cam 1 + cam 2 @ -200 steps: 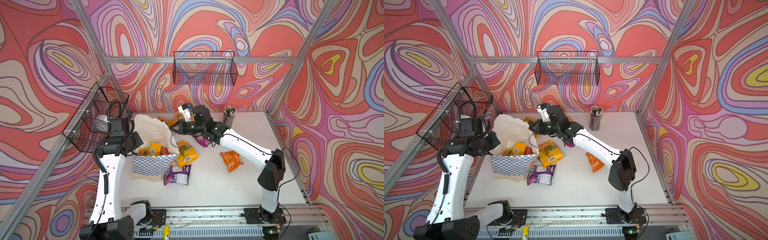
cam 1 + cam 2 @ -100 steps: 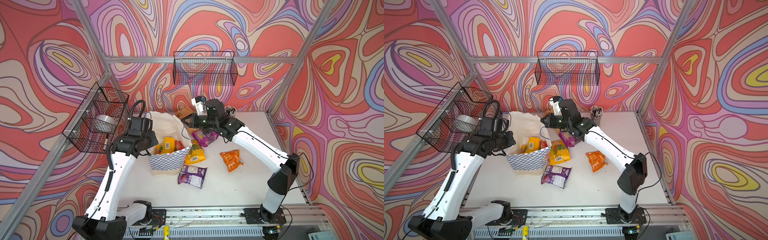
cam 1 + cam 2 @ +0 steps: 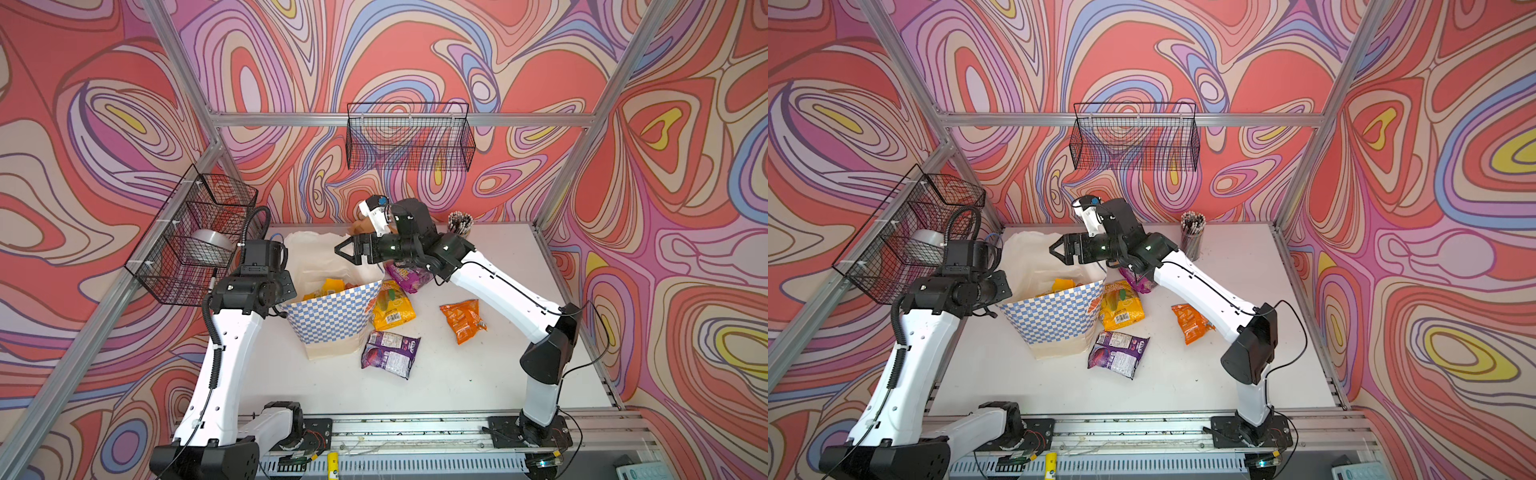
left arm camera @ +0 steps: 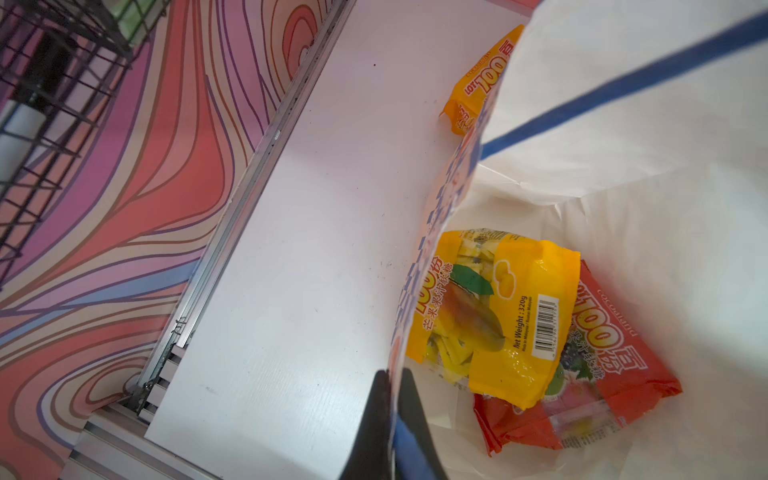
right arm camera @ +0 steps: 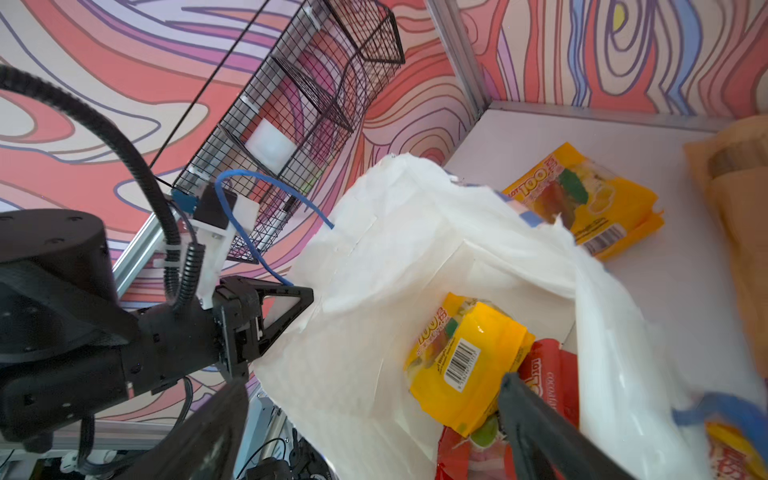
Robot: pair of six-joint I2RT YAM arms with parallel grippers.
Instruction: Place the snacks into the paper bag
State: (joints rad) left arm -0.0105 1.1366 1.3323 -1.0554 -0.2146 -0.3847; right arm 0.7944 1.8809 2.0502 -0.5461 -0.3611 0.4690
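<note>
Worktop [image 3: 457,382]: white, flat, a metal rail along its near edge.
Room: swirl-patterned walls [image 3: 415,62] in red, pink, lilac and yellow, with aluminium posts at the corners.
Fixtures: black wire basket [image 3: 409,137] on the far wall; second wire basket [image 3: 195,237] on the left wall; pencil cup [image 3: 459,222] at the far edge of the worktop.
Left fingers [image 4: 374,419]: together, clamped on the left rim of the paper bag [image 3: 332,320], one finger on each side of its wall.
Right fingers [image 5: 540,432]: wide apart and empty, above the bag's far-right rim, touching nothing.
Paper bag, place: standing left of centre, mouth open.
Paper bag, looks: blue-and-white checks, cream base, white inside, blue cord handles.
Inside the bag: yellow mango packet [image 4: 498,316] lying on a red packet [image 4: 615,365].
Outside the bag: second yellow packet [image 3: 392,305] against its right side; third yellow packet [image 5: 582,195] beyond it; near purple packet [image 3: 390,353]; far purple packet [image 3: 409,276] under the right arm; orange packet [image 3: 463,320] further right, apart.
</note>
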